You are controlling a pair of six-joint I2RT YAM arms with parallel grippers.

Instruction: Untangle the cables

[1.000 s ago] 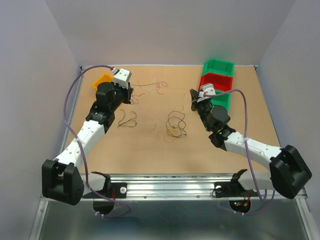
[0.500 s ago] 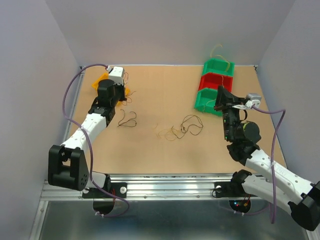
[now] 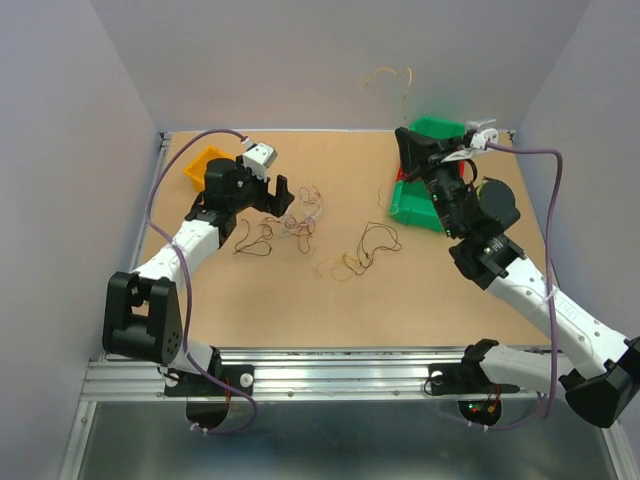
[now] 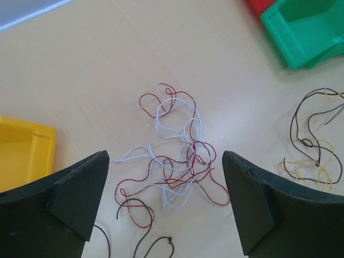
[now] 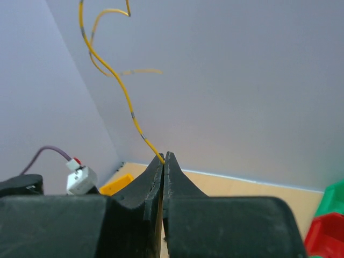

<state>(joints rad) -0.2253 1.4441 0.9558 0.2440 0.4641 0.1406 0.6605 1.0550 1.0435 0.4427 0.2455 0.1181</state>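
A red and white cable tangle (image 4: 180, 161) lies loose on the table, right under my left gripper (image 4: 165, 161), which is open with nothing between its fingers. From above, that gripper (image 3: 274, 194) hovers at the left edge of the same tangle (image 3: 300, 215). A dark brown cable (image 3: 254, 238) lies just nearer. A black and yellow tangle (image 3: 366, 250) sits mid-table. My right gripper (image 5: 164, 157) is raised and shut on a thin yellow cable (image 5: 114, 71) that curls upward. In the top view this gripper (image 3: 404, 136) is by the back wall with the yellow cable (image 3: 386, 78) above it.
A yellow bin (image 3: 205, 164) stands at the back left. Green bins (image 3: 441, 133) and a red bin (image 3: 412, 166) line up at the back right, beneath the right arm. The nearest green bin (image 4: 306, 32) shows in the left wrist view.
The left gripper has opened and swung right from the yellow bin; the red and white tangle now lies on the table. The right arm has lifted the yellow cable up towards the back.
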